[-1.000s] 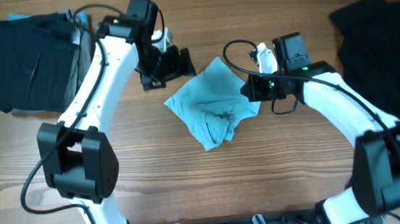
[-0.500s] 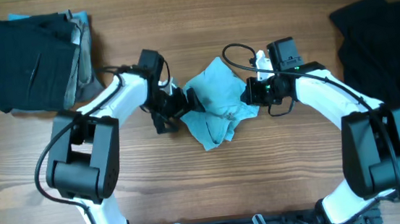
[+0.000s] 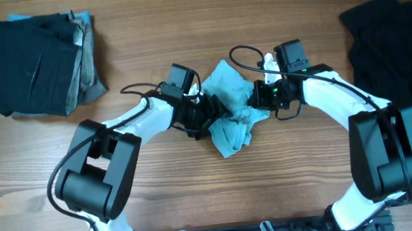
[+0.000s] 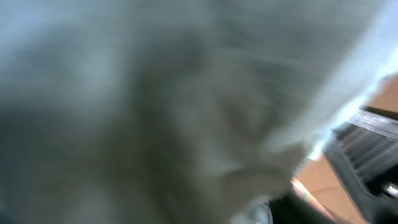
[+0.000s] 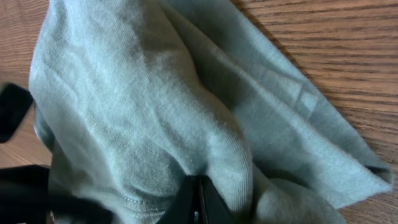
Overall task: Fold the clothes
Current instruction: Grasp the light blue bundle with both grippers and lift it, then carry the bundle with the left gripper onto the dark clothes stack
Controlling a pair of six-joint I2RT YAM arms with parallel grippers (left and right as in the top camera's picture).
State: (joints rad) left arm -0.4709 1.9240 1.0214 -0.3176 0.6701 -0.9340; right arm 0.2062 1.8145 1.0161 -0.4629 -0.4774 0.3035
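The left arm (image 3: 145, 118) and right arm (image 3: 339, 104) share one build: smooth white rounded link shells between bulky matte-black joint housings (image 3: 91, 174). Thin black cables (image 3: 239, 53) loop along each arm. Small green lights (image 3: 274, 87) glow on the right wrist, beside a black box-shaped camera module (image 3: 290, 52). The right gripper (image 5: 198, 194) has slim black fingers.

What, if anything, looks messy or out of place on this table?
The blue shirt is a crumpled heap in the middle, not laid flat. It is bunched between the left hand and the right hand, which pinches a fold. Nothing looks spilled or damaged.
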